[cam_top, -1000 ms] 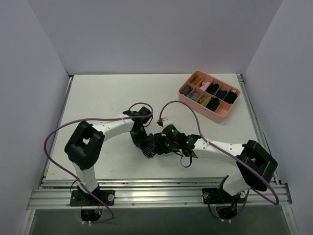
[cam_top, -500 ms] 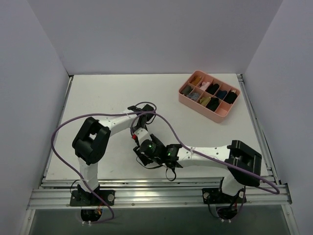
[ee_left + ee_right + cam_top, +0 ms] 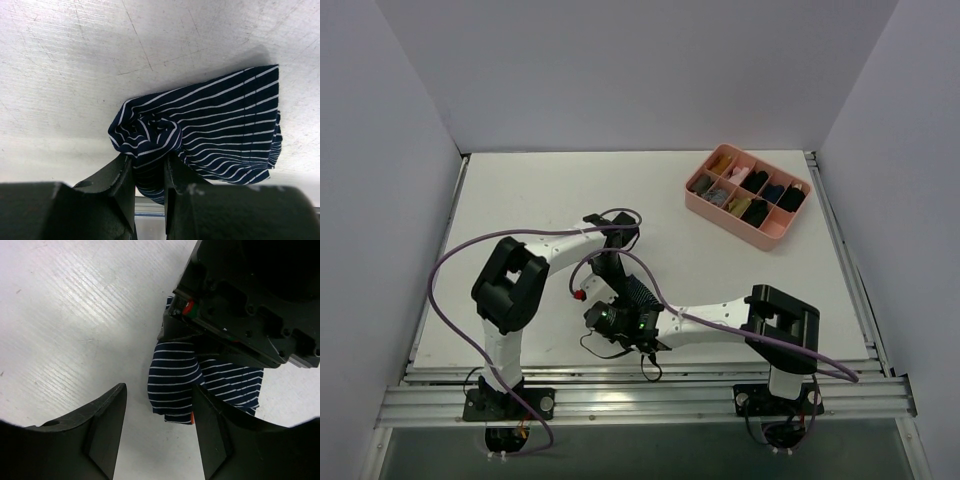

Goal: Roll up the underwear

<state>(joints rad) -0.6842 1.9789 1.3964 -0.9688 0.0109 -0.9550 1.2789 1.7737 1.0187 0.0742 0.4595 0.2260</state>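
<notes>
Underwear (image 3: 220,125) lay on the table (image 3: 75,60), in its near half and about midway across. One end was twisted into a tight roll. The other end lay flat on the surface, its pale stripes running lengthwise.

Left gripper (image 3: 147,172) was clamped on the rolled end, with its fingers (image 3: 117,182) drawn close and cloth pinched between them. From the right wrist, the left gripper's dark body sat over the far part of the cloth and hid it.

Right gripper (image 3: 159,435) hung low over the table with its fingers (image 3: 107,425) well apart and nothing gripped. A folded corner of the underwear, showing a bit of red edge, lay between the fingertips, just beside one finger. Whether that finger touched the cloth could not be told.

From above, the right arm reached far across to the left, its wrist just in front of the underwear, while the left arm came in from behind.

Tray (image 3: 730,222), pink and divided, sat at the far right, well apart, with small bundles (image 3: 756,181) in its compartments.
</notes>
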